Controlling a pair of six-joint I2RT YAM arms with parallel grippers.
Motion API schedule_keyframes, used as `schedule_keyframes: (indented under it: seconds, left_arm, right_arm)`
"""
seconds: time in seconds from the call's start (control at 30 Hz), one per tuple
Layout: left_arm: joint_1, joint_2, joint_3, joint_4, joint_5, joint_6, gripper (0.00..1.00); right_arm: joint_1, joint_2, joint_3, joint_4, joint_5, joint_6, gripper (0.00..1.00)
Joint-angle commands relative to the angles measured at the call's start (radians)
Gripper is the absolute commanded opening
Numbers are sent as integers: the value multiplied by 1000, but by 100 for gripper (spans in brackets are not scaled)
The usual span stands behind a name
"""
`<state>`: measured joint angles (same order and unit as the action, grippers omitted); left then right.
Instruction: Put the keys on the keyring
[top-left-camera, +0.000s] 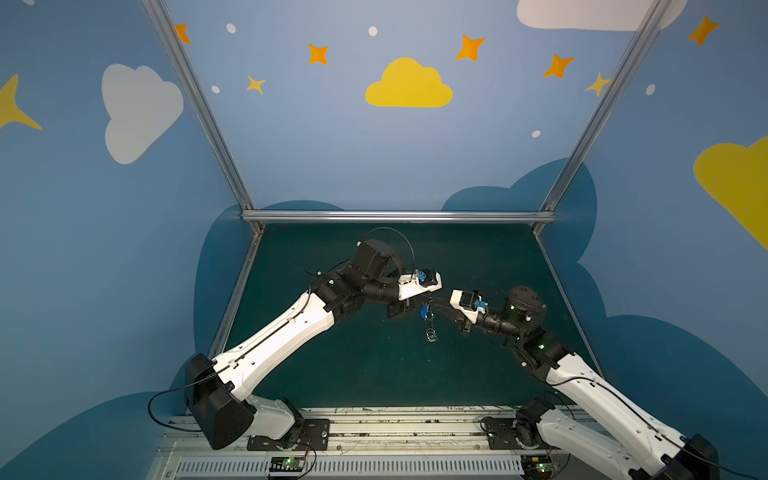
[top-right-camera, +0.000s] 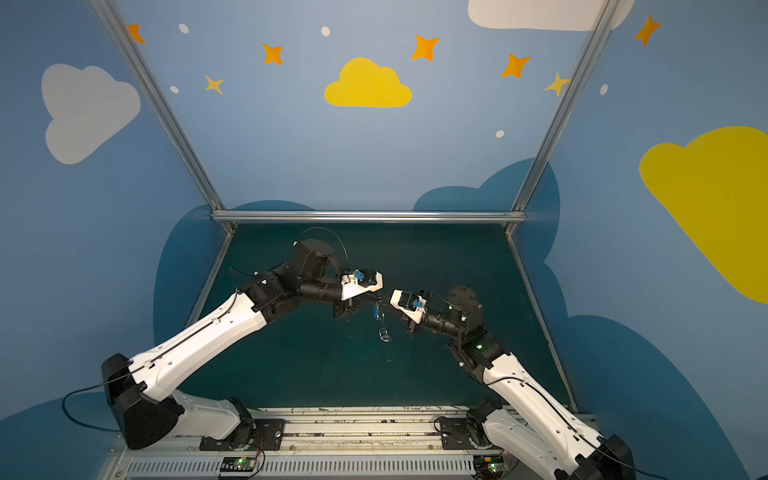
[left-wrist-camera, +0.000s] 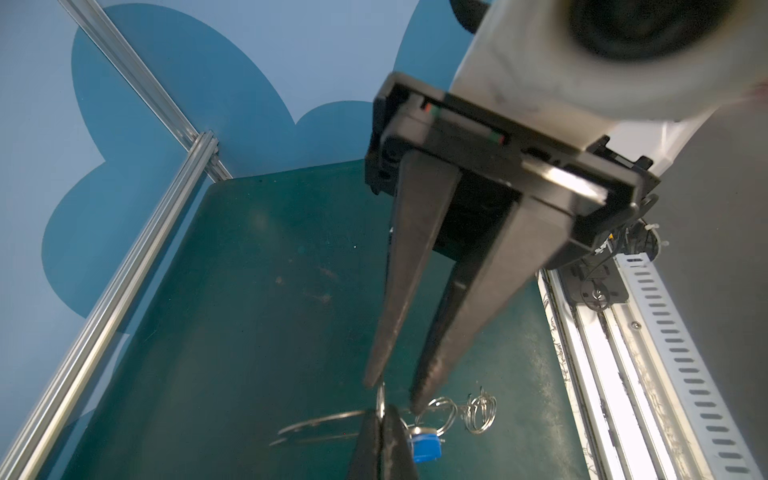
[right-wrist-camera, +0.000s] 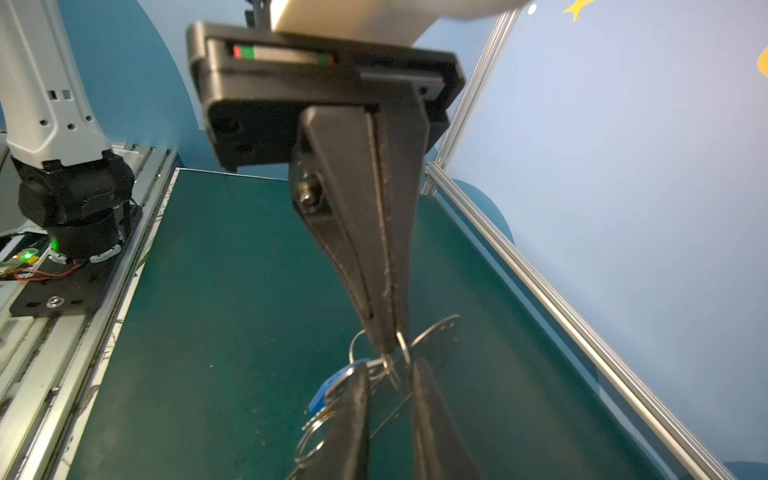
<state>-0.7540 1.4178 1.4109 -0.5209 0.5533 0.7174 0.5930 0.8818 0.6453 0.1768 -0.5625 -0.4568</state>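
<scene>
Claw L (right-wrist-camera: 387, 352) pinching keyring (right-wrist-camera: 441, 337), claw R (left-wrist-camera: 392, 395) ajar

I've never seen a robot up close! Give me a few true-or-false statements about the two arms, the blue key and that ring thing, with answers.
1. The left end effector is shut on the flat grey metal keyring. True.
2. The right end effector is clamped shut. False: its jaws stand apart.
3. The small blue-headed silver key lies flat on the dark green table. False: it hangs in the air with the keyring, between the two end effectors.
4. Small silver split rings dangle from the keyring. True.
</scene>
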Motion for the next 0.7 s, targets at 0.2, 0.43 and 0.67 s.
schedule_keyframes:
  seconds: [0.2, 0.43, 0.67]
  left_arm:
    - [-66, 110, 242, -367, -203, 185, 3]
    - [-98, 151, 330, -445, -276, 217, 3]
    - [-125, 173, 375, -474, -312, 227, 3]
  right_arm:
    - [4, -56, 8, -132, 91, -109, 29]
    - [4, -43, -16, -53, 39, -92, 25]
    - [5, -14, -16, 0, 7, -75, 22]
